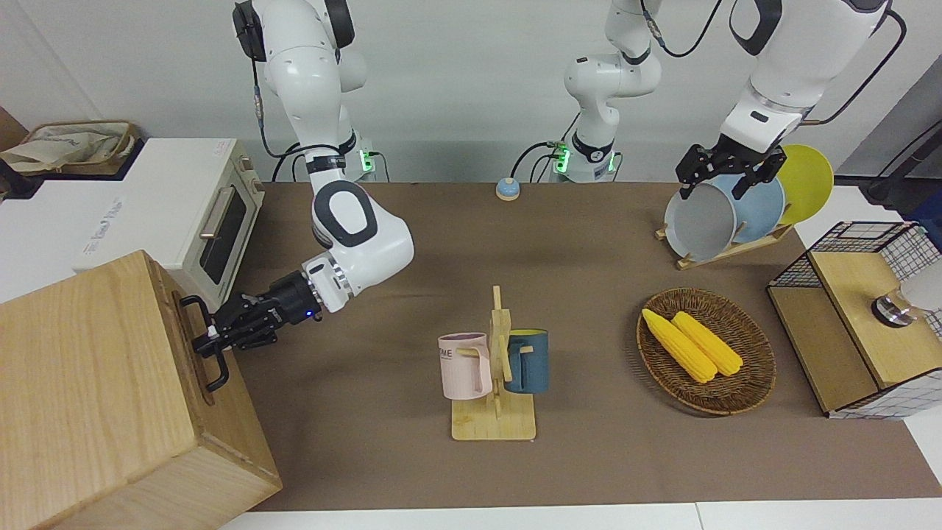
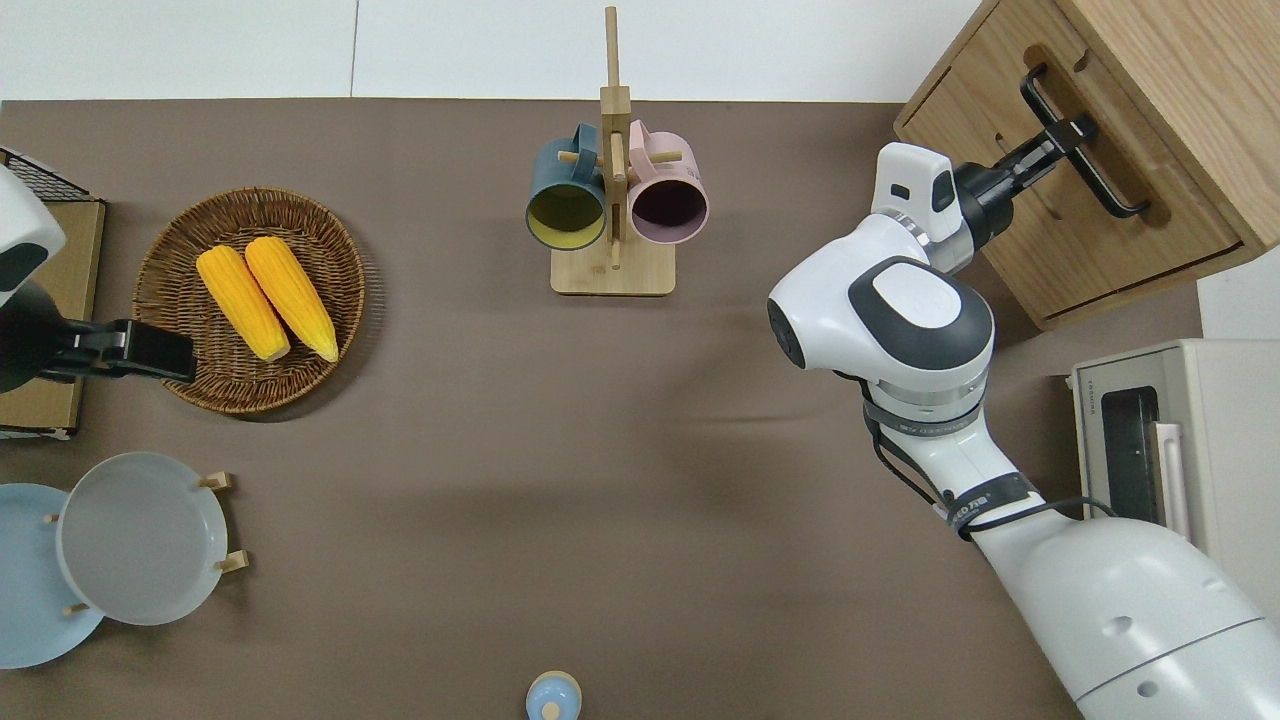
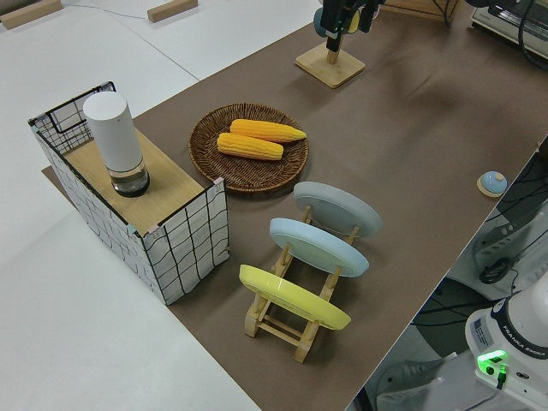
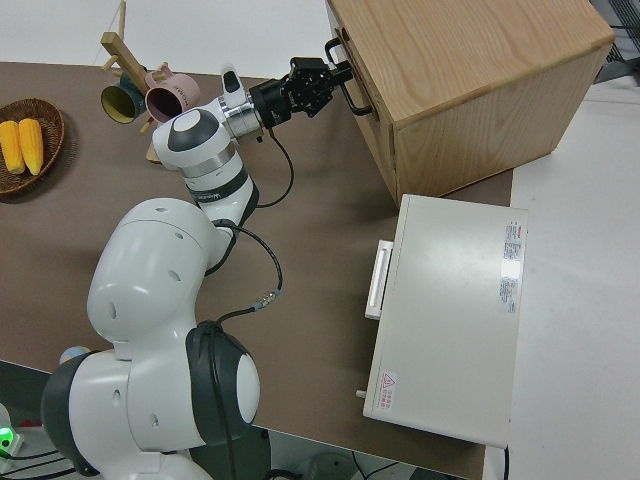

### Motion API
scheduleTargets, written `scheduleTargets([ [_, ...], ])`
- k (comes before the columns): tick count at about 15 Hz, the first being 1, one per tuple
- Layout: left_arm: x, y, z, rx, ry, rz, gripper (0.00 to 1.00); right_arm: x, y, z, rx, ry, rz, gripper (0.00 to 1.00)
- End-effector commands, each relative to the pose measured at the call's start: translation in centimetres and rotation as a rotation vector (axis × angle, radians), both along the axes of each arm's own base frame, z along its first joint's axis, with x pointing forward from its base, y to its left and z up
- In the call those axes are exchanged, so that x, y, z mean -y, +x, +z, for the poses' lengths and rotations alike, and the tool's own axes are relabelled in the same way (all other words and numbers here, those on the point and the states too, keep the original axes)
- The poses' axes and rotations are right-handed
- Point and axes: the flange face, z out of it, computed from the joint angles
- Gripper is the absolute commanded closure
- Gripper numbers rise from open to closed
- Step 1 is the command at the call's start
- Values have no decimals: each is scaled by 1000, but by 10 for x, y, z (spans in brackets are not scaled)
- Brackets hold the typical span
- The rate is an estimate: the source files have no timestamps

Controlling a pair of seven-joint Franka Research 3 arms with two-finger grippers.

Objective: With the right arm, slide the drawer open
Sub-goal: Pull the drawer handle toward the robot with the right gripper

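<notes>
The pale wooden cabinet [image 1: 88, 383] stands at the right arm's end of the table, at the edge farthest from the robots. Its drawer [image 2: 1050, 215] looks closed, its front flush with the cabinet face. My right gripper [image 1: 210, 342] reaches in level and is shut on the middle of the black loop handle [image 1: 219, 372]. The grip also shows in the overhead view [image 2: 1075, 130] and the right side view [image 4: 335, 85]. A blue light glows on its wrist. My left gripper [image 1: 712, 184] is parked, with its fingers apart and empty.
A white toaster oven [image 1: 210, 213] stands beside the cabinet, nearer to the robots. A mug rack [image 1: 494, 368] stands mid-table. A wicker basket [image 1: 762, 368] of corn, a plate rack [image 1: 725, 213] and a wire-mesh box [image 1: 868, 316] are toward the left arm's end.
</notes>
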Motion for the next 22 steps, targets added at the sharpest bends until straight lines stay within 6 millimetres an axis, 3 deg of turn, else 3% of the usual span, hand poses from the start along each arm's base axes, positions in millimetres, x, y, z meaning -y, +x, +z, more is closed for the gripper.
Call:
scheduleTargets([
  [1,-1,2,4,-5,16,-12,7,-38,-10,-2,-7,-20,48,1000],
  [11,-1,2,3,-6,16,-12,7,-128,-46,2,-23,32,58,1000],
  [22,-1,2,4,-5,16,-12,7,-209,-93,12,-20,69,45,1000],
])
